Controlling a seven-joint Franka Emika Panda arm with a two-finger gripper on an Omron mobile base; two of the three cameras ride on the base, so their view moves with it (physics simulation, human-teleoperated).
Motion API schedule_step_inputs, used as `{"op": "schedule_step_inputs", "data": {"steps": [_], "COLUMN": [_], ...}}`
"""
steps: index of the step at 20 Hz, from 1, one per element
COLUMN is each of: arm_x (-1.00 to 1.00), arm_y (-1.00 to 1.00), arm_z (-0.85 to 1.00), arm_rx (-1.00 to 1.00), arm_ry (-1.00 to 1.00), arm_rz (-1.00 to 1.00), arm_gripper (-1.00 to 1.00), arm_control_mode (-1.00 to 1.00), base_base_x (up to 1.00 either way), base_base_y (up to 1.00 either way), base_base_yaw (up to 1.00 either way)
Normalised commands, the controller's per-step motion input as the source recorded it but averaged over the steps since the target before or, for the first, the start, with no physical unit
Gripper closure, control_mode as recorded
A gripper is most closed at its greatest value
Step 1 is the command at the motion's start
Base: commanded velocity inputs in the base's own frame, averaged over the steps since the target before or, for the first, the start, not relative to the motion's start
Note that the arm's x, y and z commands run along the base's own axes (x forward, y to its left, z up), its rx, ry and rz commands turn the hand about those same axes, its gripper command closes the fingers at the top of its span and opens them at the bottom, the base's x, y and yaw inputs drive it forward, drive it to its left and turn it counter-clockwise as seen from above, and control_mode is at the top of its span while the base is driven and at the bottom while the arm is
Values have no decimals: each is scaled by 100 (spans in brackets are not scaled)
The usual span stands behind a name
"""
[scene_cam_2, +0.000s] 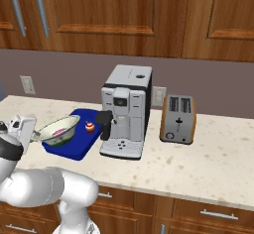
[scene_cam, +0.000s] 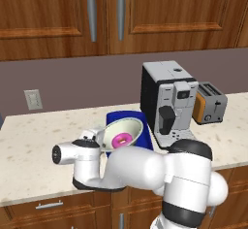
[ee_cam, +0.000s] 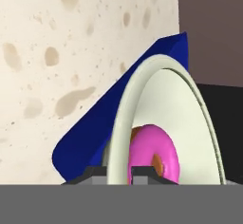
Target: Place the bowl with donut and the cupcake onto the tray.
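My gripper (scene_cam: 100, 144) is shut on the near rim of the pale greenish-white bowl (scene_cam: 130, 126) and holds it tilted just over the deep-blue tray (scene_cam: 127, 115). The pink-iced donut (scene_cam: 121, 139) lies inside the bowl. In the right base view the bowl (scene_cam_2: 62, 127) hangs over the tray's (scene_cam_2: 74, 146) left part, and the cupcake (scene_cam_2: 90, 126) with its red wrapper stands on the tray beside it. The hand view has the bowl rim (ee_cam: 156, 95) pinched between the fingertips (ee_cam: 142, 172), the donut (ee_cam: 152, 154) behind it and the tray (ee_cam: 90, 133) below.
A grey and black coffee machine (scene_cam: 167, 102) stands right against the tray's right side. An orange-sided toaster (scene_cam: 209, 103) sits further right by the back wall. Speckled counter (scene_cam: 38, 140) stretches to the left of the tray.
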Motion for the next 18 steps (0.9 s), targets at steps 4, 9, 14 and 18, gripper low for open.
{"op": "schedule_step_inputs", "data": {"steps": [4, 9, 14, 18], "arm_x": [-3, 1, 9, 1], "arm_y": [0, -7, -11, -8], "arm_z": [-24, -30, -20, 5], "arm_rx": [-4, -2, 1, 2], "arm_ry": [-2, -2, 0, -1], "arm_rz": [-6, -8, -7, -6], "arm_gripper": [100, 100, -100, -100], "arm_control_mode": [-100, -100, -100, -100], "base_base_x": [0, 0, 0, 0], "base_base_y": [0, 0, 0, 0], "base_base_yaw": [0, 0, 0, 0]}}
